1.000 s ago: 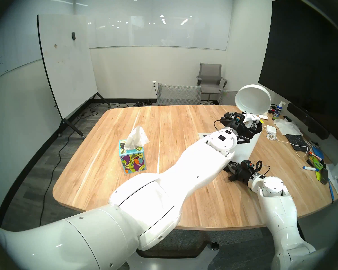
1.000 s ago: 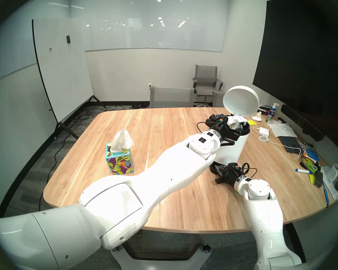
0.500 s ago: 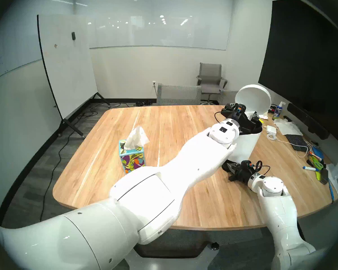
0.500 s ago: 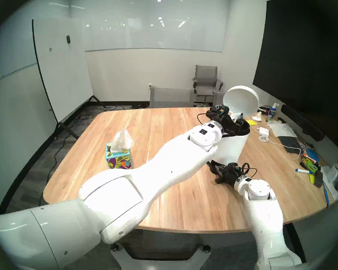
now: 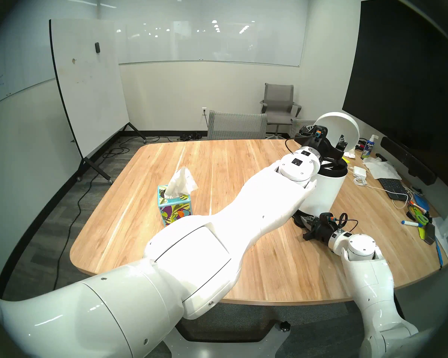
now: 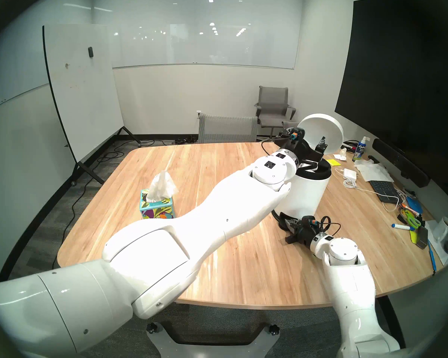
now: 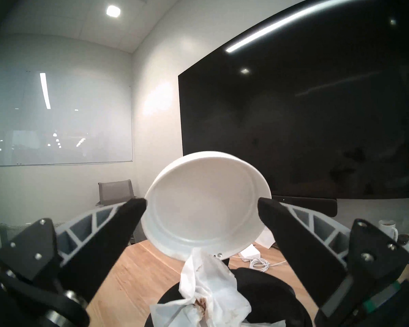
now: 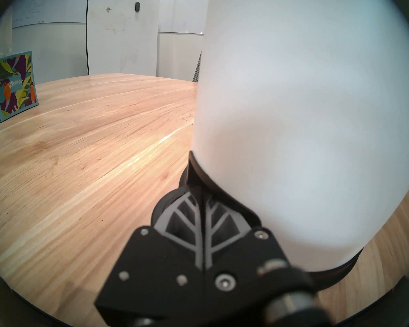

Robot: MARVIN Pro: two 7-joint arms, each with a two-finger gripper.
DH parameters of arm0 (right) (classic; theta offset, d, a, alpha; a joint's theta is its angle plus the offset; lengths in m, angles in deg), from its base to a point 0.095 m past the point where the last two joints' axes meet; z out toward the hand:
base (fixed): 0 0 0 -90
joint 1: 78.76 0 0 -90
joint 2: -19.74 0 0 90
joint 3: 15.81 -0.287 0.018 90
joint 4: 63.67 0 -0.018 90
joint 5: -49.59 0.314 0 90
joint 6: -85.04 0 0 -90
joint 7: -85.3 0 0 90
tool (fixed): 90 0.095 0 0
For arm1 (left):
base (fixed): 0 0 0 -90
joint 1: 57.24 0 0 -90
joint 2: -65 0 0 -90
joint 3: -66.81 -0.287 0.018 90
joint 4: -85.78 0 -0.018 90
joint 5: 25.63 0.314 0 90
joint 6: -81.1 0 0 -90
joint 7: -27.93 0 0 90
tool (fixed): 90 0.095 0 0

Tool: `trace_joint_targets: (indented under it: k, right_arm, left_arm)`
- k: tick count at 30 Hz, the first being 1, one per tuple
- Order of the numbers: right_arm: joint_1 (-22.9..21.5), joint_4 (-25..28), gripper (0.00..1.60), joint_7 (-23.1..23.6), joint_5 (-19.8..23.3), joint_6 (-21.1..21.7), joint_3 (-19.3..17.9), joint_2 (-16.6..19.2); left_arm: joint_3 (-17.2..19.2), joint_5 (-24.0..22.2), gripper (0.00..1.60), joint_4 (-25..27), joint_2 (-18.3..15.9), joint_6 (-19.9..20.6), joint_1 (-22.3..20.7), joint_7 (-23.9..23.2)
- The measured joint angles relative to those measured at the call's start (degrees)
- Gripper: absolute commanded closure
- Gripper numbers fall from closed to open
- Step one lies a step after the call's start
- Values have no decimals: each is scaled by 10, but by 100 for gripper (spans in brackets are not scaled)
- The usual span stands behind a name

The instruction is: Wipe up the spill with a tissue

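A crumpled white tissue (image 7: 210, 291) with a brown stain lies in the black mouth of the white bin (image 5: 323, 194). The bin's round lid (image 5: 347, 127) stands tipped up. My left gripper (image 5: 336, 153) hovers open just above the bin mouth, empty, its fingers spread either side of the lid (image 7: 206, 206) in the left wrist view. My right gripper (image 8: 200, 201) is shut, its tips low against the black pedal at the bin's foot (image 5: 303, 219). The spill is not in view on the table. A colourful tissue box (image 5: 175, 210) stands mid-table with a fresh tissue (image 5: 181, 183) sticking out.
The wooden table's (image 5: 217, 169) right edge is crowded with a keyboard (image 5: 391, 187), a white charger (image 5: 358, 170), a spray bottle (image 5: 370, 145), markers and scissors (image 5: 419, 216). Grey chairs (image 5: 237, 125) stand beyond the far edge. A whiteboard (image 5: 88, 86) stands at the left.
My left gripper has risen up and back out of the bin mouth, still open, and the stained tissue stays in the bin. The right arm has not moved.
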Motion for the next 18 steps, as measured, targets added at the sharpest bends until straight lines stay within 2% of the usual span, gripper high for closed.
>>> trace_joint_targets:
  k: [4,10,18]
  right_arm:
    - [0,0,160,0,1,0,0,0]
    - [1,0,160,-1,3,-3,0,0]
    - [3,0,160,-4,6,-7,-1,-2]
  left_arm:
    - [8,-4,0,26,-7,-15,0,-5]
    - [20,-5,0,73,-35,-42,9,-7]
    - [33,0,0,100,-95,-59,54,1]
